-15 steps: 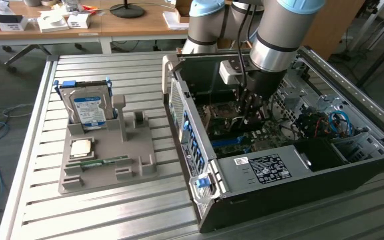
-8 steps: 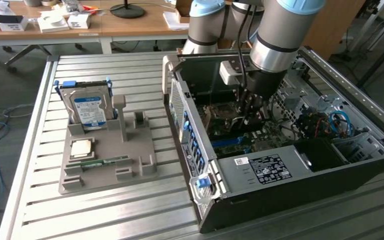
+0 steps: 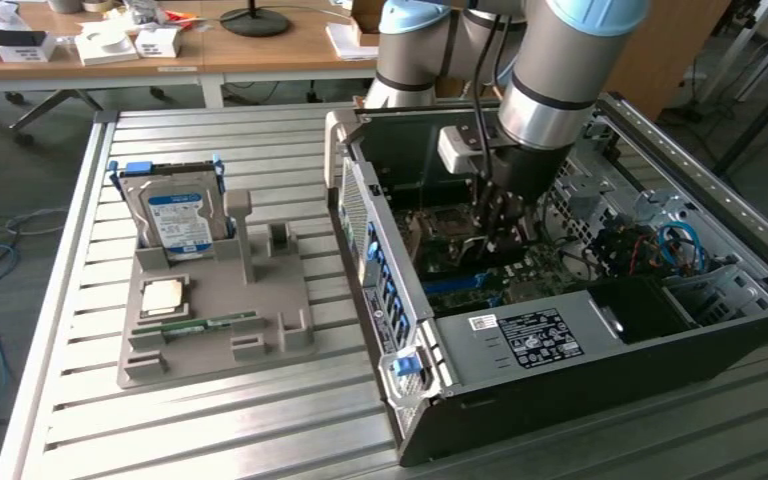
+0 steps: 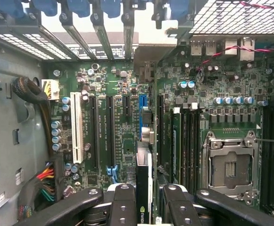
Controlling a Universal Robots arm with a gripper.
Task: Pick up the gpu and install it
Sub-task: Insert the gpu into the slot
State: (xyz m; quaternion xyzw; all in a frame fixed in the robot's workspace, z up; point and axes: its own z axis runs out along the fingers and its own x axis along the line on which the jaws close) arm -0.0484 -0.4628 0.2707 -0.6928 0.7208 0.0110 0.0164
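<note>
The gpu (image 4: 144, 181) shows edge-on in the wrist view as a thin dark card with a logo strip, its pale metal bracket (image 4: 145, 59) towards the case's rear slot openings. My gripper (image 4: 145, 197) is shut on it, a black finger (image 4: 123, 205) on either side. The card stands upright over the motherboard (image 4: 113, 84), in line with a blue slot (image 4: 144, 101); whether it touches the slot I cannot tell. In the exterior view the gripper (image 3: 502, 235) reaches down inside the open computer case (image 3: 398, 330).
On the board are a white slot (image 4: 76, 134), black slots (image 4: 109, 132), an empty CPU socket (image 4: 228, 165) and cable bundles (image 4: 45, 181). Beside the case, a grey fixture (image 3: 284, 345) holds a hard drive (image 3: 177, 215), a processor (image 3: 161, 295) and a memory stick (image 3: 197, 325).
</note>
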